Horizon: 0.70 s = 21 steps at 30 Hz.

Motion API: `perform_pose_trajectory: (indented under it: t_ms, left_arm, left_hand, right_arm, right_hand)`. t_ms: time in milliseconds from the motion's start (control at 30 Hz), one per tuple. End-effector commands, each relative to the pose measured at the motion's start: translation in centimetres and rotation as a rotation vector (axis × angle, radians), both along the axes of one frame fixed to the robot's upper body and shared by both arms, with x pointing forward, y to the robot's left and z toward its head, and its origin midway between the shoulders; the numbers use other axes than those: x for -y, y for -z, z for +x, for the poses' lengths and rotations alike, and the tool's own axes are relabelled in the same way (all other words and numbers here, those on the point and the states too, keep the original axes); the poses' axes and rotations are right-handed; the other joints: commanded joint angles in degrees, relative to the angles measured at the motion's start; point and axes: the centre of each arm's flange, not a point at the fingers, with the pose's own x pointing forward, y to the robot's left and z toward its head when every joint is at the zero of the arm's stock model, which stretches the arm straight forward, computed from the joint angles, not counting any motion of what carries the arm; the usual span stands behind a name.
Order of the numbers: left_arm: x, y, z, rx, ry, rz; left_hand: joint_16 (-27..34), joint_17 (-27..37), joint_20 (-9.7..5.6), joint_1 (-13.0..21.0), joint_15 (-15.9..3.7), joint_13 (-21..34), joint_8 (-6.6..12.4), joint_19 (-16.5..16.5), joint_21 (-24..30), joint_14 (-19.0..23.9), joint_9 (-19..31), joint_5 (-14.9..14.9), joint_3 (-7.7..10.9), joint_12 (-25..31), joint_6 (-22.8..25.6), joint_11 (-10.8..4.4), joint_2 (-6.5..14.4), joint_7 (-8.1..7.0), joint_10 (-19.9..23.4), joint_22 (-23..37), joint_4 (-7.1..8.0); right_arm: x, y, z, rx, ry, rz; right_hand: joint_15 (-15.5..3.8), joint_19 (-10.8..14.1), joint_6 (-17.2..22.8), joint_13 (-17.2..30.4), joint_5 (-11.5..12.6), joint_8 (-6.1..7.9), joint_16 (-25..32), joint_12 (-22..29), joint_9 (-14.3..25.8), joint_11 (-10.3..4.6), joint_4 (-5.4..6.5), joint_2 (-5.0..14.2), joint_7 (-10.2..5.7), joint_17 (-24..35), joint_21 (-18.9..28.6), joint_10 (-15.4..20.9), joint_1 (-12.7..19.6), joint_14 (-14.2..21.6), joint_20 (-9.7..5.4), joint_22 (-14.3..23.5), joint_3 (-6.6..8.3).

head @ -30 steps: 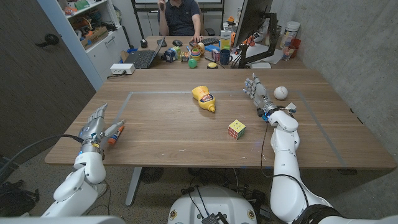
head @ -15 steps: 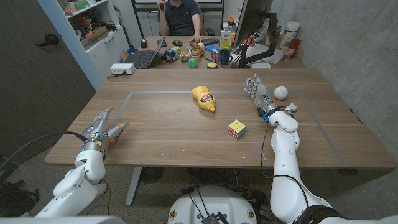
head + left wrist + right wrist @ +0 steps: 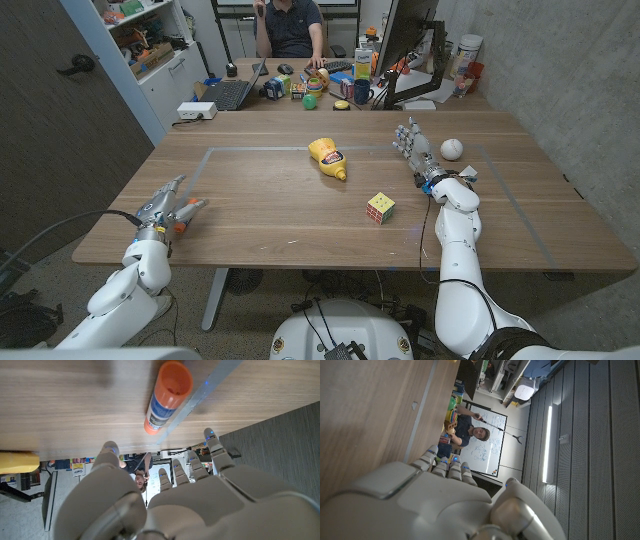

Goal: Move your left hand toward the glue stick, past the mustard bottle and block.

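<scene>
The glue stick (image 3: 181, 223) lies near the table's left front edge; it has an orange cap and a blue label (image 3: 165, 398). My left hand (image 3: 166, 206) is right beside it, fingers spread, holding nothing, and its fingertips (image 3: 209, 439) reach past the stick. The yellow mustard bottle (image 3: 328, 158) lies on its side at the table's middle and shows at a picture edge (image 3: 17, 462) in the left wrist view. The coloured block (image 3: 380, 207) sits nearer the front, right of centre. My right hand (image 3: 411, 143) stands open at the right, fingers apart.
A white ball (image 3: 452, 149) lies just right of my right hand. A taped rectangle (image 3: 250, 150) marks the tabletop. Behind the table a person sits at a cluttered desk (image 3: 300, 85) with a laptop (image 3: 228, 94).
My left hand has come down slightly toward the tabletop, still open beside the glue stick. My right arm, the bottle and the block have not moved.
</scene>
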Motion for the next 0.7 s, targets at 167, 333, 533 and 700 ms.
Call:
perform_pose_trajectory:
  t_ms: [167, 333, 533, 700]
  left_arm:
    - [0.38, -0.27, 0.30, -0.022, 0.009, 0.006]
    - [0.47, -0.30, 0.29, -0.023, 0.014, 0.005]
    - [0.48, -0.32, 0.27, -0.025, 0.012, 0.003]
    - [0.51, -0.31, 0.24, -0.034, 0.015, 0.010]
  left_hand:
    - [-0.3, 0.1, -0.10, 0.8, -0.65, 0.1, 0.69, 0.8, -0.4, 0.2, 0.2, -0.3, 0.34, -0.1, 1.4, 0.10, 0.0, -0.28, 0.4, 0.1, -0.01]
    - [-0.3, 0.1, -0.10, 0.9, -0.76, 0.1, 0.81, 1.0, -0.6, 0.4, 0.2, -0.3, 0.38, -0.1, 1.8, 0.04, 0.1, -0.29, 0.8, 0.1, 0.01]
    - [-0.3, 0.1, -0.11, 1.2, -1.07, 0.1, 0.92, 1.2, -0.7, 0.7, 0.2, -0.4, 0.45, -0.1, 2.3, 0.08, 0.1, -0.30, 1.2, 0.1, 0.01]
    - [-0.3, 0.1, -0.12, 1.3, -1.08, 0.1, 0.95, 1.3, -0.8, 0.9, 0.2, -0.4, 0.49, -0.2, 2.4, 0.07, 0.2, -0.30, 1.3, 0.1, 0.02]
  right_arm:
    - [0.33, 0.06, 0.08, 0.000, 0.004, 0.008]
    - [0.39, 0.09, 0.06, 0.001, 0.006, 0.004]
    - [0.29, 0.19, 0.12, -0.007, 0.002, 0.007]
    - [0.23, 0.33, 0.14, -0.009, 0.002, 0.005]
  right_hand:
    - [0.22, 0.0, -0.6, 0.2, 0.5, -0.04, 0.3, 0.3, 0.2, 0.29, 0.05, 0.16, 0.28, 0.1, -0.2, -0.1, -0.8, -0.1, 0.14, 0.1, -0.50]
    - [0.24, -0.1, -0.6, 0.2, 0.5, -0.02, 0.3, 0.3, 0.2, 0.33, 0.04, 0.15, 0.26, 0.1, -0.3, -0.1, -0.8, -0.1, 0.17, 0.1, -0.61]
    - [0.27, -0.1, -0.7, 0.2, 0.6, -0.01, 0.3, 0.3, 0.2, 0.25, 0.03, 0.15, 0.28, 0.1, -0.4, 0.0, -0.9, -0.1, 0.13, 0.1, -0.75]
    - [0.24, -0.3, -0.7, 0.2, 0.6, 0.01, 0.3, 0.3, 0.2, 0.24, 0.03, 0.15, 0.29, 0.1, -0.5, -0.1, -0.9, -0.2, 0.19, 0.1, -0.87]
